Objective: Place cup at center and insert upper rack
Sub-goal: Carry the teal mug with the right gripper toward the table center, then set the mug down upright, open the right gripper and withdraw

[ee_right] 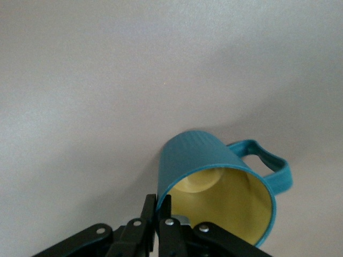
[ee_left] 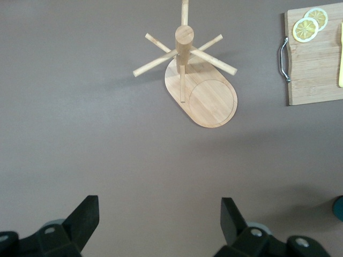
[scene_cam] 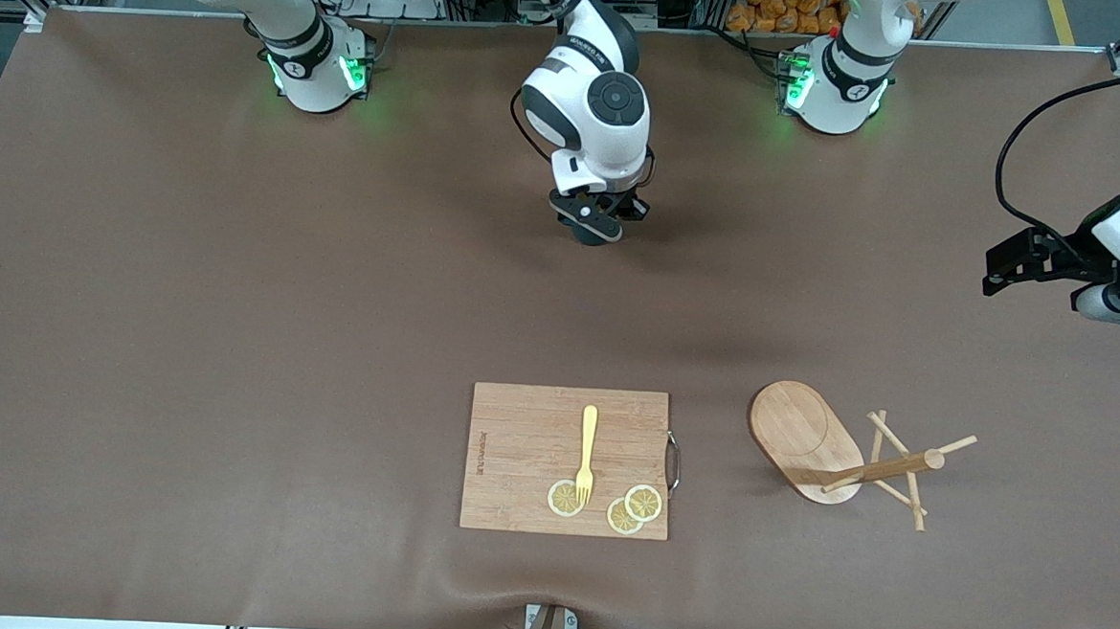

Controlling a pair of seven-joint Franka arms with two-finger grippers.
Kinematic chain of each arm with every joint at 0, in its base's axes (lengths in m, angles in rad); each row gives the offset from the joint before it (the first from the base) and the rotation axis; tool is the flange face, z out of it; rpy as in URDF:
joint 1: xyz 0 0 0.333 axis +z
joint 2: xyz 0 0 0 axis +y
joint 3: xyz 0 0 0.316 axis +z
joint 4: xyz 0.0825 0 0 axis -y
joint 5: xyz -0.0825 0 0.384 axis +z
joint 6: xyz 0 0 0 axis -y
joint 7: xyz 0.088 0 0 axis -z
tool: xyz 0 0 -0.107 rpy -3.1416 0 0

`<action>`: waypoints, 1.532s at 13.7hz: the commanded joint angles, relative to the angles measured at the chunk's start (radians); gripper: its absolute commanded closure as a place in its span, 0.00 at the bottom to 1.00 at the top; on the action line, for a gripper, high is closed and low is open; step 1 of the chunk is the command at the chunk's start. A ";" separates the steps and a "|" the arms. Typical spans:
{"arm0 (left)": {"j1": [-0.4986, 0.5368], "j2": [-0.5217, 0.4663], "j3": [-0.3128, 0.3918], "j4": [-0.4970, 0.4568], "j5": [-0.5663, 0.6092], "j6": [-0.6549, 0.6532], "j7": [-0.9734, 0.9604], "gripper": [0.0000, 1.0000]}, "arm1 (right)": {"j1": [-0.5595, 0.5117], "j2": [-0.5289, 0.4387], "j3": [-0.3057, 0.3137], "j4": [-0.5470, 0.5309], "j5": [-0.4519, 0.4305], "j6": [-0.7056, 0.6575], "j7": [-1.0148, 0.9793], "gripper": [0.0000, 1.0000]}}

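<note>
The right gripper [scene_cam: 595,222] is held low over the middle of the brown table [scene_cam: 233,336], pointing down, its fingers [ee_right: 163,206] clamped on the rim of the teal cup [ee_right: 220,187]. The left gripper [ee_left: 161,219] hangs spread wide at the left arm's end, above the upright mug tree [scene_cam: 835,458], beside the cutting board [scene_cam: 524,447].

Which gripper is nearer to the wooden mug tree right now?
Left. The left gripper, open, hangs at the left arm's end of the table, close to the mug tree. The right gripper, shut on the cup, is over mid-table.
</note>
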State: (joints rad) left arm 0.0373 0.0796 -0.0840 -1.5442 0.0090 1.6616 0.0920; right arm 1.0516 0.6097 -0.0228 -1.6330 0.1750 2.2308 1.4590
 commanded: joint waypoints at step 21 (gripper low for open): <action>-0.007 -0.034 -0.140 0.032 -0.041 -0.023 -0.349 0.00 | -0.786 -0.616 0.001 0.239 -0.179 -0.881 -1.248 0.00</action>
State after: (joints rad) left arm 0.0273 0.0419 -0.1905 -1.5237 -0.0333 1.6496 -0.1932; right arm 0.3138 0.0131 -0.0469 -1.3853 0.0713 1.3531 0.3424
